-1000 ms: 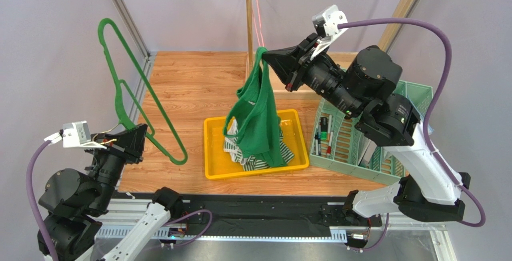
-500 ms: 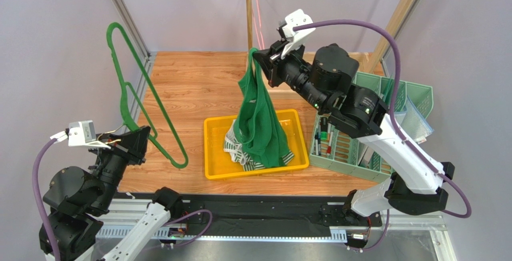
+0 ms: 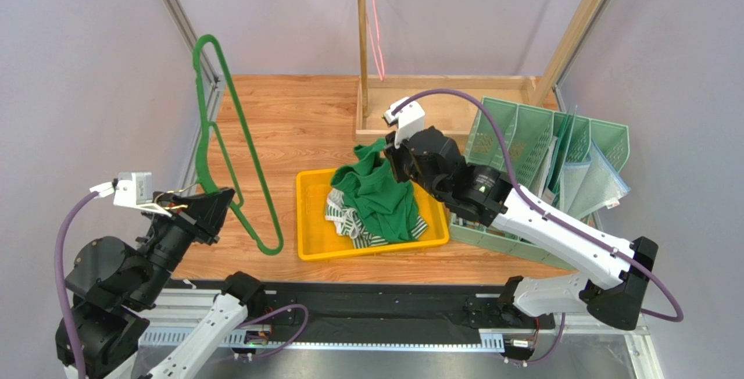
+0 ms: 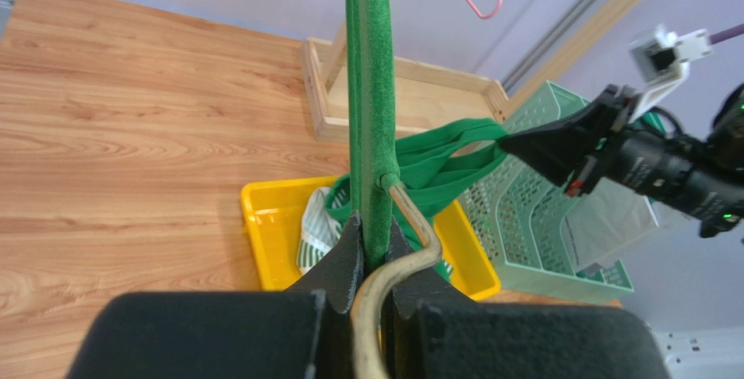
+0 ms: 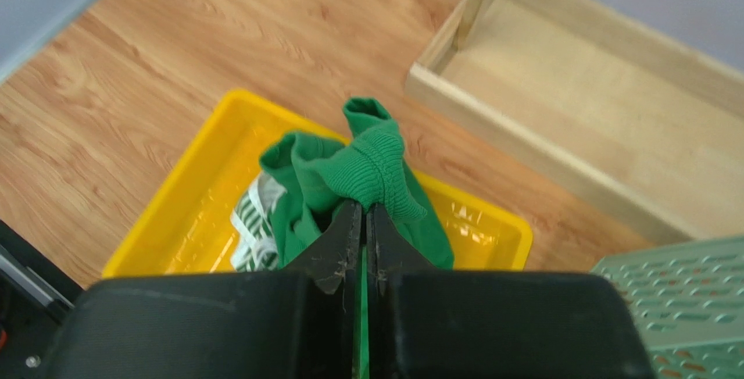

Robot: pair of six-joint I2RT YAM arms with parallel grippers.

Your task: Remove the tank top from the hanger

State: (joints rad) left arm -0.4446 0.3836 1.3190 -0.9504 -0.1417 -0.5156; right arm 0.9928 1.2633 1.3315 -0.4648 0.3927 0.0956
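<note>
Tank top clear of the hanger, gathered over the tray

The left gripper [image 4: 374, 222] is clamped on the green hanger [image 4: 368, 91] beside its metal hook. It holds the bare hanger up, well apart to the left, likely so the garment cannot snag. The right gripper [image 5: 362, 222] is clenched on a bunched fold of the green tank top [image 3: 377, 196]. The rest of the top lies heaped in the yellow tray [image 3: 306, 222] over a striped cloth [image 3: 339, 215]. By my judgement, only the release remains.
</note>
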